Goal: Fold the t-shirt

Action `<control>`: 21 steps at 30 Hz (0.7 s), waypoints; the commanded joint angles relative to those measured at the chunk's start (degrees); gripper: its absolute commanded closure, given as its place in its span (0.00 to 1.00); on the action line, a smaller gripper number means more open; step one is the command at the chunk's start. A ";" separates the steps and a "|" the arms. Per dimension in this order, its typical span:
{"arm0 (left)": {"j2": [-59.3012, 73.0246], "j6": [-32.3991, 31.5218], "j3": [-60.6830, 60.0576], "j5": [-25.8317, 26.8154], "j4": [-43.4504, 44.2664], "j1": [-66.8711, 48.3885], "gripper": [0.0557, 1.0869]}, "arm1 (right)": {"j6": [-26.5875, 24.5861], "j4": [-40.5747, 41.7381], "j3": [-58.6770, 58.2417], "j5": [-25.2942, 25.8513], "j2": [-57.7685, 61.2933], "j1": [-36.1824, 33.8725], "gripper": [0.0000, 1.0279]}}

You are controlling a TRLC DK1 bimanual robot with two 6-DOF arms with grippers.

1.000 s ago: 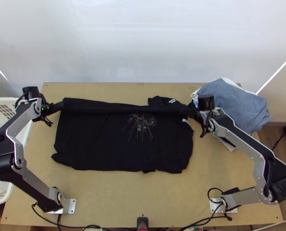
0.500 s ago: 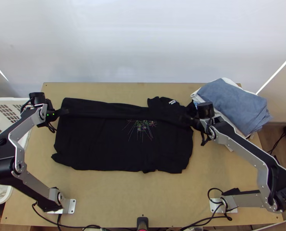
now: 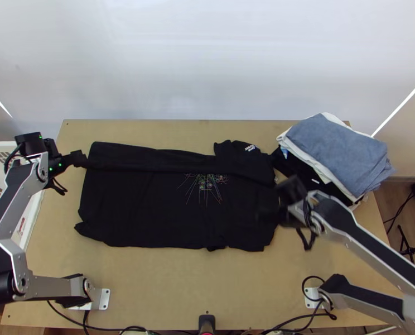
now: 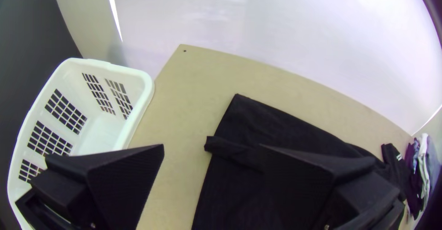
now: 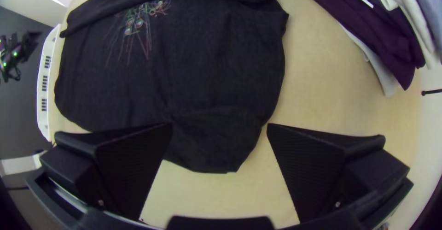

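The black t-shirt point(image 3: 151, 206) lies flat on the table, its far side folded over in a long strip toward the middle, a sleeve with white print at the far right. At the strip's left end is my left gripper point(image 3: 80, 159), raised over the table. In the left wrist view my left gripper point(image 4: 212, 151) stands open, the t-shirt point(image 4: 239, 184) below it. My right gripper point(image 3: 269, 211), blurred, is over the shirt's right side. In the right wrist view the right gripper point(image 5: 220, 127) is open, with the t-shirt point(image 5: 216, 73) beneath and beyond its fingers.
A stack of folded clothes point(image 3: 341, 151), blue-grey on top, sits at the table's far right corner. A white laundry basket point(image 4: 149, 91) stands beyond the left edge. Bare table point(image 3: 196, 285) runs along the near side.
The right gripper has moved from the strip's right end toward the near side. The left gripper has shifted left from the strip's left end. The strip's right end has dropped slightly nearer.
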 commanded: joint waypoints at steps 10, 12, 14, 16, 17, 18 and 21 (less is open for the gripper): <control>-4.56 -5.14 0.19 0.03 0.20 -1.86 0.05 | 7.53 8.14 -16.42 5.94 -7.67 11.21 0.62; -4.91 -5.14 0.28 0.03 -0.06 -1.86 0.05 | 7.00 9.29 -17.56 5.68 -7.85 9.54 0.61; -5.26 -5.32 0.28 0.03 -0.41 -1.95 0.05 | 6.65 9.37 -17.74 4.36 -7.50 9.19 0.59; -5.61 -5.41 0.02 -0.05 -0.76 -1.95 0.05 | 6.38 9.37 -18.18 2.78 -7.23 9.46 0.55; -5.79 -5.58 -0.16 -0.05 -0.76 -1.95 0.05 | 6.38 9.37 -18.26 2.07 -7.15 9.90 0.55; -5.96 -5.93 -0.25 -0.05 -0.85 -1.95 0.05 | 6.38 9.37 -18.44 1.72 -7.15 10.42 0.55; -6.23 -6.11 -0.69 -0.14 -0.94 -2.03 0.05 | 6.38 9.37 -18.35 0.84 -5.74 11.13 0.55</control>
